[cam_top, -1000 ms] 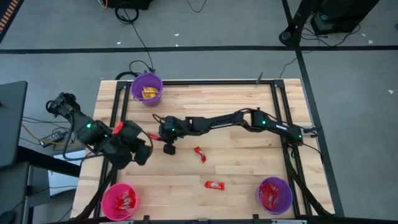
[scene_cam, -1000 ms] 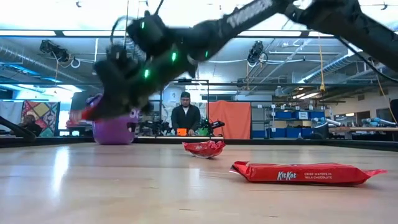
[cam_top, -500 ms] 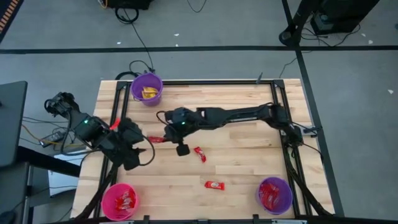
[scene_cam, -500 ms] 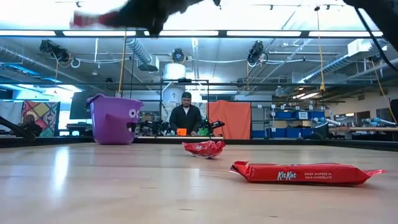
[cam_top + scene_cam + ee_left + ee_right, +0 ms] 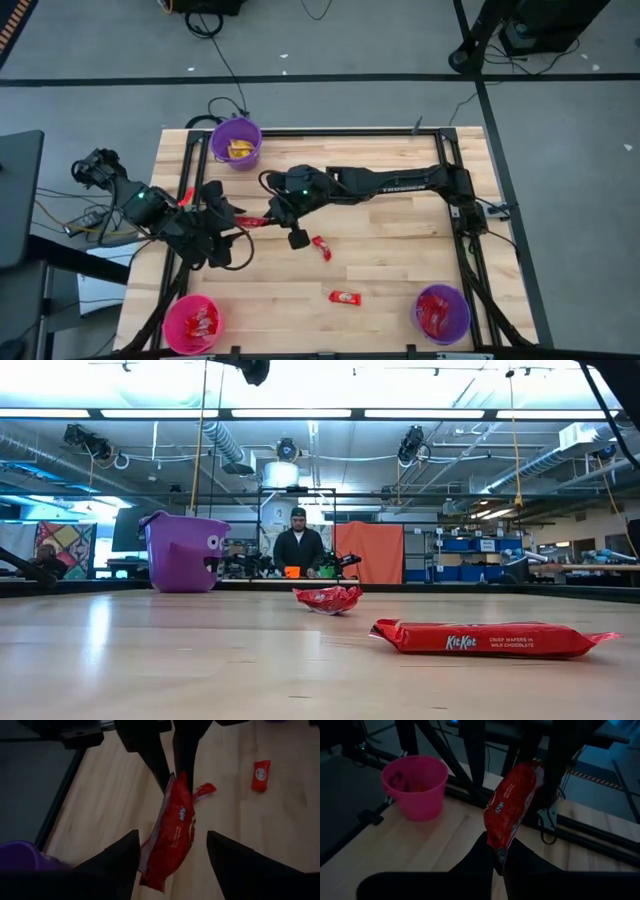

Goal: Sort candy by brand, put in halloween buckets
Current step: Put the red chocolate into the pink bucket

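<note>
The red KitKat bar point(image 5: 254, 221) hangs in mid-air between the two arms in the high view, above the left-centre of the tabletop point(image 5: 390, 270): the right claw point(image 5: 270, 217) is clenched on one end and the left claw point(image 5: 226, 222) sits at the other, so this looks like a hand-over. Two more red sweets, one crumpled point(image 5: 320, 248) and one flat point(image 5: 346, 297), lie on the wood, with the pink bucket point(image 5: 191, 323) at the near left corner, one purple bucket point(image 5: 442, 312) at the near right and another point(image 5: 236, 142) at the far edge. From the low camera, only a KitKat bar point(image 5: 495, 638), a crumpled red wrapper point(image 5: 328, 598), the far purple bucket point(image 5: 183, 552) and a person point(image 5: 299, 546) beyond show; the claws are above the frame. The left wrist view shows that claw's fingers point(image 5: 112, 865) released, spread either side of the bar point(image 5: 171, 833) and not touching it. The right wrist view shows its fingers point(image 5: 479, 857) pinching the wrapper's end point(image 5: 510, 807), the pink bucket point(image 5: 415, 785) beyond. To do this well, I'd say the left should close fully on the bar's middle before the right lets go, since the slick wrapper could slip.
</note>
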